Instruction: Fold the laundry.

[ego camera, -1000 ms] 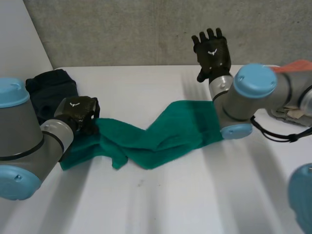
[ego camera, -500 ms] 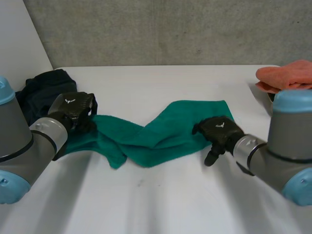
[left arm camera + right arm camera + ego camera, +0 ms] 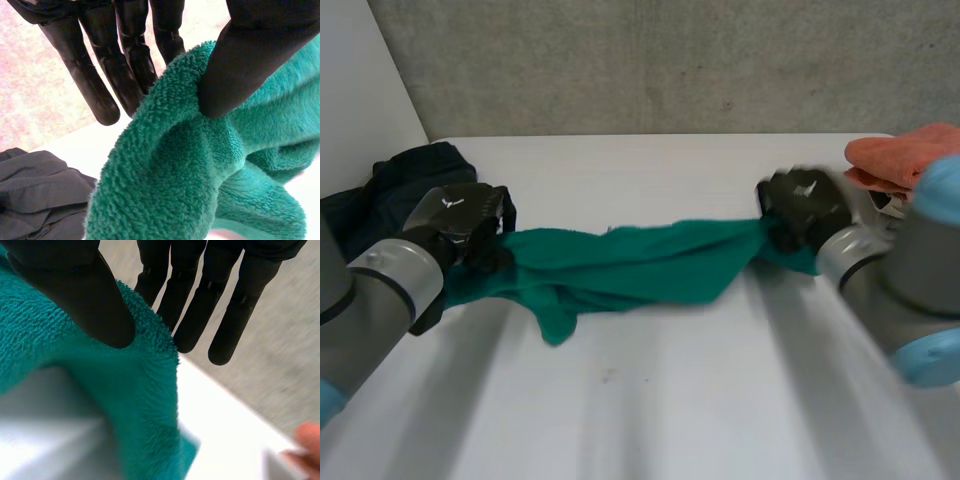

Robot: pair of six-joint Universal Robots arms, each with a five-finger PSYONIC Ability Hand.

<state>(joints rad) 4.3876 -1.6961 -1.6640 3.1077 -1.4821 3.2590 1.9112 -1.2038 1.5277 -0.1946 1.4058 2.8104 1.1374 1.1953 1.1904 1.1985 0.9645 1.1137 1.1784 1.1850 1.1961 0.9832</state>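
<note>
A green towel (image 3: 620, 265) is stretched in a bunched band between my two hands above the white table (image 3: 650, 400). My left hand (image 3: 470, 225) pinches its left end; in the left wrist view the thumb (image 3: 250, 60) presses the green towel (image 3: 165, 175) against the fingers (image 3: 125, 60). My right hand (image 3: 805, 210) holds the right end; in the right wrist view its thumb (image 3: 75, 295) clamps the green towel (image 3: 125, 405) against the fingers (image 3: 200, 305). A fold of the towel hangs down near the left hand.
A dark garment (image 3: 395, 190) lies bunched at the table's left edge, just behind my left hand, and also appears in the left wrist view (image 3: 40, 190). An orange cloth (image 3: 900, 155) sits at the far right. A grey concrete wall (image 3: 650, 60) stands behind the table.
My right hand came down from the air onto the towel's right end, closed on it and pulled it up and to the right, stretching the towel. The left hand kept its grip.
</note>
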